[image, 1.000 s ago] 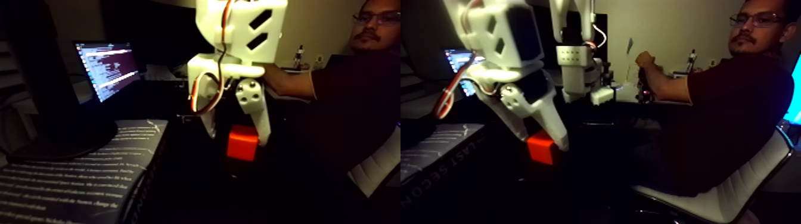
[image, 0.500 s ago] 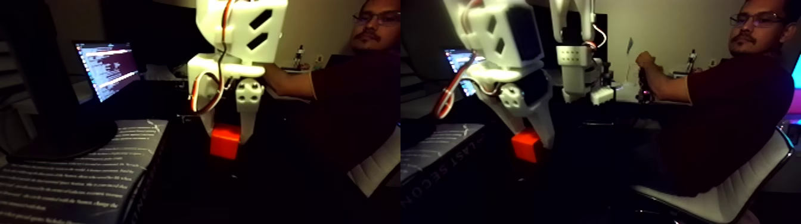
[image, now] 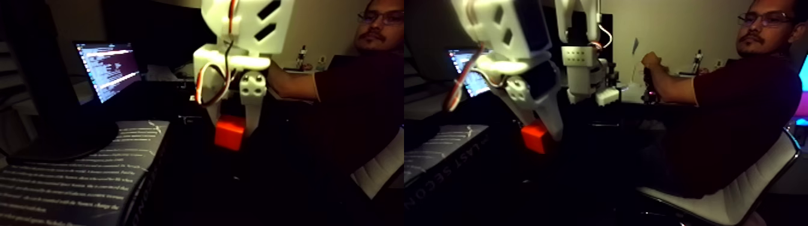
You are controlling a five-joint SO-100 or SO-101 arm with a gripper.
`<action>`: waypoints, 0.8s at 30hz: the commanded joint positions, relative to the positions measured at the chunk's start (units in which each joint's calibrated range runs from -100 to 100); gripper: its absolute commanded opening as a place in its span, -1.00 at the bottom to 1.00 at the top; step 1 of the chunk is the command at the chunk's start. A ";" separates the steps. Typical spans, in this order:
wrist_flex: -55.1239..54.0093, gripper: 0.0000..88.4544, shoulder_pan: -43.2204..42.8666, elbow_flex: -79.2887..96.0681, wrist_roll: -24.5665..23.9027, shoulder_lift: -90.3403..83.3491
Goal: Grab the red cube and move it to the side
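Nearest the camera, the dark book [image: 66, 180] with pale lines of print lay at about 8 o'clock in the left half of the fixed view, its spine edge running toward the middle. Just past it, the white gripper [image: 235, 127] hung down with its two fingers closed against the red cube [image: 229, 133], which sat between the fingertips and looked lifted off the dark surface — though the gloom below hid any gap, so that was a judgement. The hold seemed shallow, only the cube's upper part being pinched; a quick sideways swing could have let it twist or drop out, and it would then have been hard to find on the unlit table. Moving toward 9 o'clock risked clipping the book's edge, which stood in the way on that side, while the 3 o'clock side looked freer. Farther back, at 10 o'clock, a lit laptop screen [image: 108, 69] glowed. Farthest, at 2 o'clock, a seated person [image: 355, 96] in a dark shirt on a white chair [image: 376, 168] reached an arm forward behind the gripper.
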 commanded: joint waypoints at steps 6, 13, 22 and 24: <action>6.28 -0.99 0.52 -11.94 -3.20 -4.58; 6.44 -0.99 6.18 -16.93 -3.63 -8.95; 8.05 -0.99 14.93 -17.20 -3.63 -18.95; 8.13 -0.99 16.34 -16.93 -3.68 -20.55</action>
